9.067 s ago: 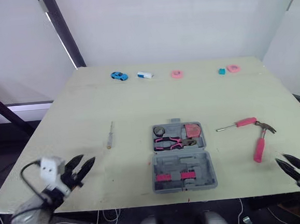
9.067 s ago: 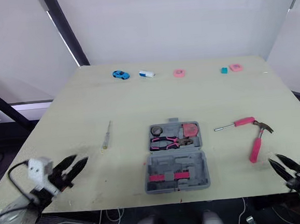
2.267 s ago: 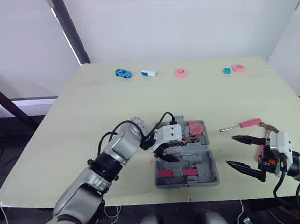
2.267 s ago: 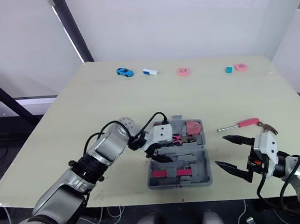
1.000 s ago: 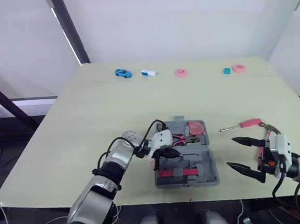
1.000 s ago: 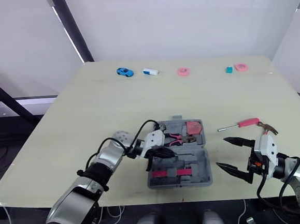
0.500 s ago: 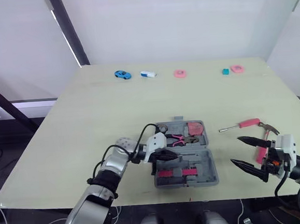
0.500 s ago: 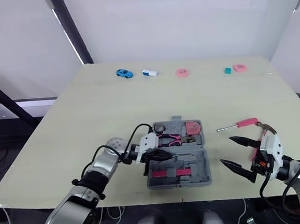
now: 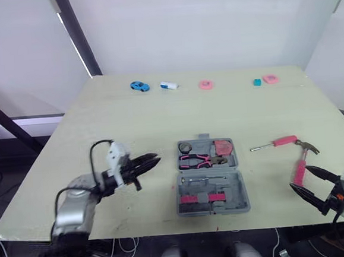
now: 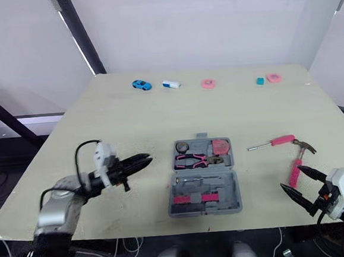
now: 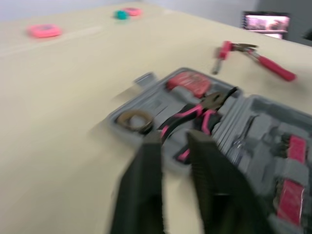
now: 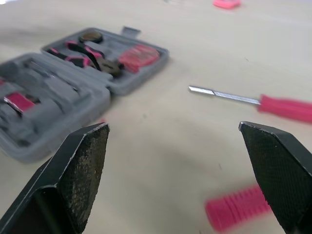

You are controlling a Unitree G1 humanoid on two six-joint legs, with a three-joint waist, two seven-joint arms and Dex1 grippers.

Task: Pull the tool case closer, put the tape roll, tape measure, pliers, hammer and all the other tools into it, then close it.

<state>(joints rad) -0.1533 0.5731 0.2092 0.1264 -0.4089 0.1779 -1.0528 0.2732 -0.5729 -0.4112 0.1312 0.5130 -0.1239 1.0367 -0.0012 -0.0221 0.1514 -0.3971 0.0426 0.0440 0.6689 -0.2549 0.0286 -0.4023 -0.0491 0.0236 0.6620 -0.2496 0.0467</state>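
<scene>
One grey moulded-plastic tool case [image 9: 210, 176], open, near a ribbed pink-handled hammer [image 9: 298, 169]

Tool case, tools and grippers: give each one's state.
Case: open, lid flat.
Tape roll: in case.
Tape measure: in case.
Pliers: in case.
Thin tool: in case.
Screwdriver: lying outside case.
Hammer: lying outside case.
Left gripper: slightly open, empty.
Right gripper: wide open, empty.
</scene>
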